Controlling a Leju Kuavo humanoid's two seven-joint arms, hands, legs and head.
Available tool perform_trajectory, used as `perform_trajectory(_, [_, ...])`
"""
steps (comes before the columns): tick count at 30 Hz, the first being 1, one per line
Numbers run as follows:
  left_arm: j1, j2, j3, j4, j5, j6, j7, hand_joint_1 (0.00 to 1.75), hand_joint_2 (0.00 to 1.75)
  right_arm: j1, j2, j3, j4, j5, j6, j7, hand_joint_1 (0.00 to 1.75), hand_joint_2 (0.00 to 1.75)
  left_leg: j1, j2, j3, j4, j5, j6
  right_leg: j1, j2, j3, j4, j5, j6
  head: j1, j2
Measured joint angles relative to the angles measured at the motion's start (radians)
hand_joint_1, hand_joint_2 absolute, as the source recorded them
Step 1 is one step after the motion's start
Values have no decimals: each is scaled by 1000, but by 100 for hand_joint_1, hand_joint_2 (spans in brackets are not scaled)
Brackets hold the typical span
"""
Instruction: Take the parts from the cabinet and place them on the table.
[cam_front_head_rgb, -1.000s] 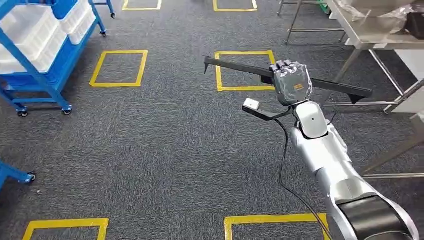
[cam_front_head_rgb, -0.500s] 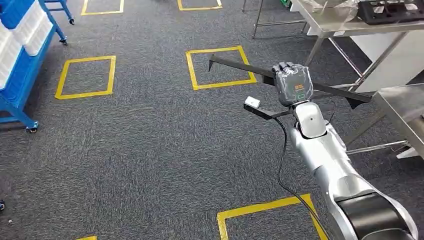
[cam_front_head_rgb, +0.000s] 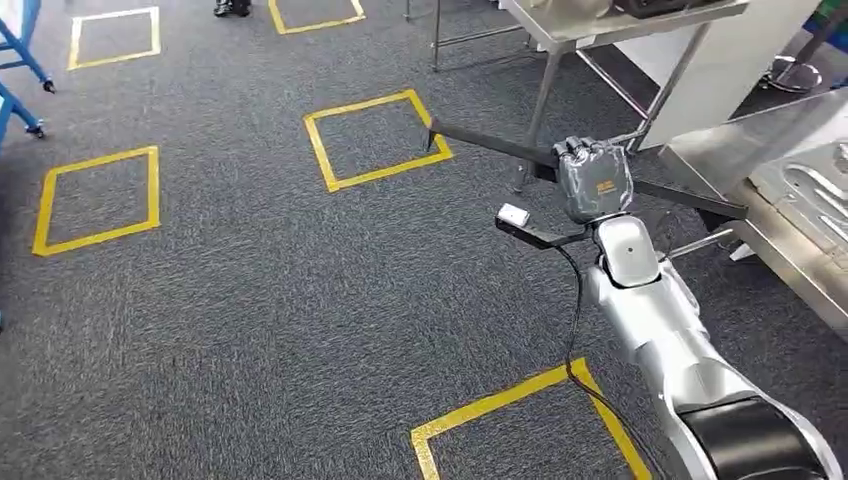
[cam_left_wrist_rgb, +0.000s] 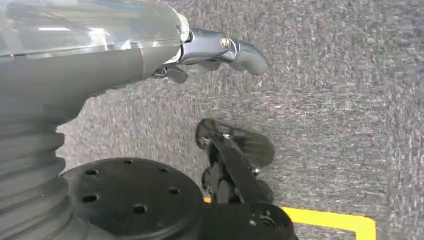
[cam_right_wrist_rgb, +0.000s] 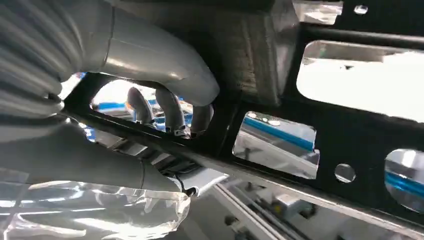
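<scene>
Head view: right hand (cam_front_head_rgb: 594, 180) carries a long black part (cam_front_head_rgb: 490, 148) toward the steel surface (cam_front_head_rgb: 790, 150).

Nearest, the silver right arm (cam_front_head_rgb: 680, 350) rises from below, and its hand is closed around the part near mid-length, so the bar juts out level to both sides of the hand. In the right wrist view the fingers (cam_right_wrist_rgb: 170, 107) hook through a cut-out in the flat black frame. The part looks rigid and fairly light, probably sheet metal, and its length would make it swing if held off centre, so the middle hold suits it. The left hand (cam_left_wrist_rgb: 220, 50) hangs over the carpet; its fingers are spread. Beyond and to the right of the holding hand stands the surface, with a second table (cam_front_head_rgb: 560, 25) farther off.
</scene>
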Motion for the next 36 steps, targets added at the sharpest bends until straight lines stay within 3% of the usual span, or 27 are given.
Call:
perform_trajectory(1, [-1,0,0,0,0,-1,0,0,175,2,0,0,-5,3,0,0,175,175,4,-20,42,-96,52,-1,-3,14,0,8,-6,5,0,0])
perform_trajectory(2, [1,1,0,0,0,-1,0,0,175,3,0,0,-8,8,0,0,175,175,9,-66,65,-152,60,1,-6,24,-5,16,-11,11,0,0])
perform_trajectory(3, [3,1,0,0,0,-2,0,0,175,-1,0,0,-8,12,-1,3,175,175,11,-88,77,-170,50,0,0,35,-15,27,-14,17,0,0])
perform_trajectory(6, [-1,2,0,1,-5,-5,0,0,175,6,-11,-6,-10,24,-1,10,175,175,1,-56,73,-166,52,18,-12,70,-23,15,-2,38,1,0])
perform_trajectory(7, [-1,2,0,1,-5,-6,0,0,175,7,-13,-7,-11,28,-1,11,175,175,8,-43,77,-179,58,28,-12,72,-27,17,-4,42,0,0])
perform_trajectory(8, [-3,3,0,1,-5,-7,0,0,175,7,-18,-9,-13,30,-1,11,175,175,6,-32,82,-185,62,34,-6,4,-30,33,-14,44,1,0])
perform_trajectory(9, [-3,3,0,1,-5,-7,0,0,175,1,-22,-10,-13,31,0,11,175,175,4,-23,82,-188,63,41,-4,-47,-53,80,-44,47,1,0])
perform_trajectory(11, [1,3,0,1,-5,-9,0,0,175,-6,-22,-11,-14,33,1,11,175,175,0,0,82,-188,61,43,-7,-69,-130,234,-114,52,1,0])
perform_trajectory(12, [2,3,0,1,-5,-9,0,0,175,-5,-22,-11,-13,34,1,11,175,175,0,13,83,-188,59,46,-8,-71,-164,299,-131,54,1,0])
perform_trajectory(13, [1,3,0,1,-5,-9,1,0,175,-3,-23,-11,-13,35,1,11,175,175,0,25,83,-188,58,45,-9,-72,-178,317,-123,55,1,0])
perform_trajectory(14, [1,3,0,1,-5,-9,2,0,175,-3,-23,-11,-13,37,1,11,175,175,-1,38,84,-188,56,45,-9,-73,-165,284,-93,55,1,0])
perform_trajectory(16, [0,3,0,1,-6,-9,3,0,175,-7,-27,-11,-13,37,0,12,175,175,-1,60,92,-188,50,41,-6,-93,-76,113,-8,48,1,0])
perform_trajectory(17, [-1,3,0,1,-7,-9,5,0,175,-10,-28,-11,-13,39,0,14,175,175,-3,70,98,-188,46,38,-1,-125,-26,21,18,41,1,0])
perform_trajectory(18, [-1,2,0,1,-7,-9,6,0,175,-13,-27,-11,-13,39,0,18,175,175,-8,78,100,-192,44,34,16,-166,-18,11,1,31,1,0])
perform_trajectory(20, [-3,2,0,1,-7,-8,9,0,175,-16,-28,-11,-13,40,0,19,175,175,-9,96,105,-192,39,23,18,-139,-23,4,6,25,1,0])
perform_trajectory(23, [-3,2,0,1,-7,-8,9,0,175,-16,-28,-11,-13,40,0,20,175,175,-9,98,106,-192,39,23,18,-137,-24,4,6,25,1,0])
perform_trajectory(25, [-3,0,0,1,-6,-6,11,0,175,-17,-29,-11,-13,41,-1,23,175,175,-9,115,114,-198,35,15,19,-119,-23,3,6,19,1,0])
perform_trajectory(26, [-5,0,0,1,1,4,11,0,175,-31,-24,-9,-9,43,-1,39,175,175,-4,19,67,-78,-36,3,2,-87,-4,-12,10,1,0,0])
perform_trajectory(28, [-2,0,0,1,3,6,12,0,175,-35,-18,-5,-2,43,-1,50,175,175,-4,7,-16,83,-96,0,4,-60,-3,-11,8,-3,-1,0])
perform_trajectory(29, [-1,0,0,1,3,6,13,0,175,-35,-13,-1,2,44,-1,53,175,175,-4,6,-44,127,-102,-1,5,-46,-2,-9,7,-4,-1,0])
perform_trajectory(30, [-1,0,0,1,3,7,14,0,175,-35,-12,2,6,44,-1,56,175,175,-4,6,-53,127,-87,1,5,-31,-2,-7,6,-4,-1,0])
perform_trajectory(31, [0,0,0,1,4,9,14,0,175,-35,-11,3,10,45,-1,60,175,175,-4,5,-39,81,-47,2,5,-15,-1,-4,5,-4,-1,0])
perform_trajectory(32, [-1,0,0,1,4,9,15,0,175,-36,-10,3,12,45,-1,63,175,175,-4,-1,-5,-10,10,6,3,1,-1,0,2,-1,-1,0])
perform_trajectory(33, [-2,0,0,1,3,9,15,0,175,-37,-8,6,12,45,-1,66,175,175,-3,-19,33,-102,59,9,2,13,-1,5,-2,3,-1,0])
perform_trajectory(34, [-1,0,0,1,4,10,15,0,175,-38,-7,11,14,45,-1,72,175,175,0,-69,56,-162,69,13,-1,23,-4,11,-6,8,0,0])
perform_trajectory(35, [-1,0,0,1,4,10,15,0,175,-42,-6,14,17,45,-1,74,175,175,3,-77,64,-177,65,13,3,33,-11,18,-8,13,0,0])
perform_trajectory(36, [-2,-1,0,1,3,10,15,0,175,-43,-6,17,21,45,-1,82,175,175,0,-64,65,-174,68,17,2,41,-15,14,-4,19,0,0])
